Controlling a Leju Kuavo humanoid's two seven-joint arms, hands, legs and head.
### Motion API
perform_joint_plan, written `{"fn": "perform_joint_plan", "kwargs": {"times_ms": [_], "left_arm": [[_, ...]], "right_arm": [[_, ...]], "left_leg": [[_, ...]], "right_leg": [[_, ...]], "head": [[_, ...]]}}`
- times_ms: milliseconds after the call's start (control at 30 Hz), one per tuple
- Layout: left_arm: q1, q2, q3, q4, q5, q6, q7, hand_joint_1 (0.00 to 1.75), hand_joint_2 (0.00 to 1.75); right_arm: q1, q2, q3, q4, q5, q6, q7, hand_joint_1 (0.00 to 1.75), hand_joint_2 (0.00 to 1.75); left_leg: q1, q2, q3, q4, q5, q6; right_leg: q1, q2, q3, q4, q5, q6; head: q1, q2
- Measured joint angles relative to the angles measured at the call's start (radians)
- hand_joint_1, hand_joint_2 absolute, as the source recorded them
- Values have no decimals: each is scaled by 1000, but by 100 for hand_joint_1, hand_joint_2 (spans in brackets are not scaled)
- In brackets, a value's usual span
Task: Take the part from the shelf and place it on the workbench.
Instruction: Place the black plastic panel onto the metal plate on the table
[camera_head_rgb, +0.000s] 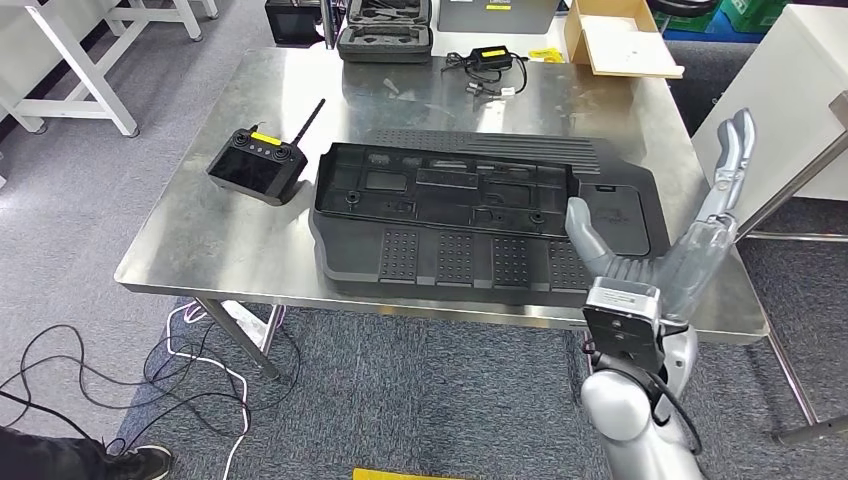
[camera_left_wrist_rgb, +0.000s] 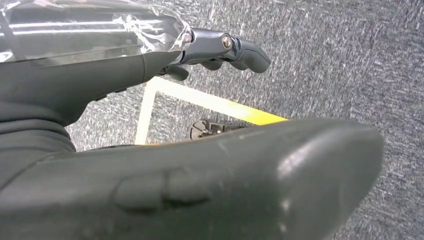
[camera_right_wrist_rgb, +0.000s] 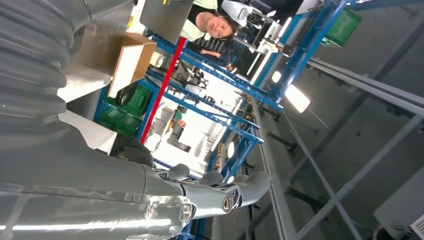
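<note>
The part, a large flat black plastic panel with ribs and grid patches, lies flat on the steel workbench. My right hand is raised over the bench's front right corner, fingers stretched upward and apart, holding nothing; its thumb reaches toward the panel's right end. In the right wrist view the same hand has its fingers extended with nothing in them. My left hand hangs low over grey carpet, its fingers extended open, nothing in it.
A black remote controller with an antenna sits on the bench's left part. A black case, a charger with cables and a cardboard box line the far edge. A person stands by blue shelving. Cables lie on the floor.
</note>
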Motion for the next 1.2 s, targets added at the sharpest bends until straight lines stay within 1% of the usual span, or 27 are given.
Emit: {"fn": "perform_joint_plan", "kwargs": {"times_ms": [267, 400, 467, 500, 533, 600, 633, 667, 700, 733, 767, 800, 833, 867, 933, 967, 1000, 1033, 1100, 1133, 1167, 1200], "left_arm": [[0, 0, 0, 0, 14, 21, 0, 0, 0], [0, 0, 0, 0, 19, 24, -6, 0, 0], [0, -2, 0, 0, 19, 24, -9, 0, 0], [0, -3, 0, 0, 20, 24, -10, 0, 0], [0, -4, 0, 0, 20, 24, -10, 0, 0], [-1, -4, 0, 0, 22, 24, -10, 0, 0], [0, -5, 0, 0, 24, 24, -10, 0, 0], [0, -5, 0, 0, 26, 24, -10, 0, 0], [0, -5, 0, 0, 29, 24, -10, 0, 0], [0, -6, 0, 0, 30, 24, -10, 0, 0], [0, -6, 0, 0, 31, 24, -10, 0, 0], [-1, -6, 0, 1, 31, 24, -10, 0, 0], [-1, -6, 0, 1, 32, 24, -10, 0, 0], [-2, -5, 0, 2, 32, 24, -10, 0, 0], [-2, -6, 0, 2, 33, 24, -10, 0, 0], [-2, -6, 0, 2, 33, 24, -10, 0, 0], [-3, -6, 0, 2, 34, 24, -10, 0, 0], [-3, -6, 0, 2, 34, 24, -10, 0, 0], [-2, -6, 0, 3, 37, 24, -10, 0, 0], [-1, -6, 0, 4, 38, 24, -10, 0, 0], [0, -6, 0, 4, 39, 24, -10, 0, 0], [0, -6, 0, 5, 40, 24, -10, 0, 0]], "right_arm": [[-2, 9, 0, 0, 2, 0, 37, 0, 175], [-4, 13, 0, 0, 2, 0, 44, 0, 175], [-6, 14, 0, 0, 1, -1, 42, 0, 175], [-6, 15, 0, 0, 0, -1, 41, 0, 175], [-5, 16, -2, 0, -2, -1, 39, 0, 175], [2, 18, -7, 0, -8, -1, 34, 0, 175], [7, 18, -10, 0, -11, -1, 31, 0, 175], [11, 19, -12, 0, -12, -1, 29, 0, 175], [14, 19, -14, 0, -13, -1, 26, 0, 175], [16, 20, -15, 0, -13, -1, 24, 0, 175], [17, 21, -17, 0, -14, -1, 23, 0, 175], [18, 21, -19, 0, -14, -1, 22, 0, 175], [20, 23, -21, 0, -14, -2, 21, 0, 175], [22, 24, -23, 0, -14, -2, 21, 0, 175], [26, 26, -28, -1, -14, -2, 21, 0, 175], [26, 27, -30, -1, -14, -2, 21, 0, 175], [26, 28, -31, -2, -14, -2, 21, 0, 175], [26, 29, -32, -3, -14, -2, 21, 0, 175], [29, 31, -34, -3, -15, -2, 21, 0, 175], [30, 33, -34, -3, -16, -2, 21, 0, 175], [32, 34, -35, -3, -16, -2, 21, 0, 175], [33, 35, -36, -3, -16, -2, 21, 0, 175]], "left_leg": [[0, 0, 0, 0, 0, 0], [-6, -1, -1, 3, -3, 10], [3, 3, 11, -20, 5, 14], [7, 5, 18, -33, 10, 17], [11, 7, 24, -43, 13, 20], [13, 9, 28, -47, 14, 22], [14, 9, 28, -46, 13, 20], [16, 9, 29, -44, 11, 17], [20, 9, 30, -41, 7, 13], [24, 9, 32, -36, 2, 7], [27, 8, 33, -30, -3, -1], [28, 7, 32, -21, -9, -10], [27, 6, 30, -14, -13, -18], [26, 6, 28, -11, -15, -25], [26, 5, 28, -12, -14, -36], [28, 5, 28, -6, -20, -40], [29, 5, 21, 15, -36, -44], [29, 5, 4, 56, -62, -47], [27, 6, -52, 185, -127, -48], [25, 6, -78, 242, -146, -47], [24, 6, -91, 270, -148, -44], [22, 6, -86, 258, -131, -40]], "right_leg": [[0, 0, 0, 0, 0, 0], [-6, 0, 3, -9, 4, 8], [-4, 0, 5, -3, -3, 11], [-4, 0, -4, 19, -18, 14], [-5, 0, -23, 62, -41, 17], [-9, 0, -91, 185, -91, 26], [-13, 0, -121, 233, -100, 31], [-17, -1, -137, 249, -89, 35], [-22, -1, -135, 226, -60, 40], [-26, -2, -115, 169, -17, 44], [-29, -2, -91, 107, 15, 49], [-29, 0, -72, 56, 38, 50], [-29, 3, -62, 28, 46, 47], [-25, 6, -62, 23, 42, 40], [-23, 8, -66, 25, 44, 22], [-23, 7, -66, 25, 46, 14], [-23, 6, -66, 23, 48, 7], [-24, 4, -66, 21, 49, 1], [-20, 1, -67, 22, 49, -6], [-18, 0, -68, 22, 49, -8], [-15, 0, -67, 22, 49, -9], [-13, 0, -67, 22, 48, -9]], "head": [[0, 0], [-2, 0], [-2, 0], [0, 0], [2, 0], [7, 0], [8, 0], [9, 0], [10, 0], [10, 0], [10, 0], [13, 0], [14, 0], [14, 0], [8, 0], [4, 0], [0, 0], [-4, 0], [-13, 0], [-14, 0], [-15, 0], [-15, 0]]}}
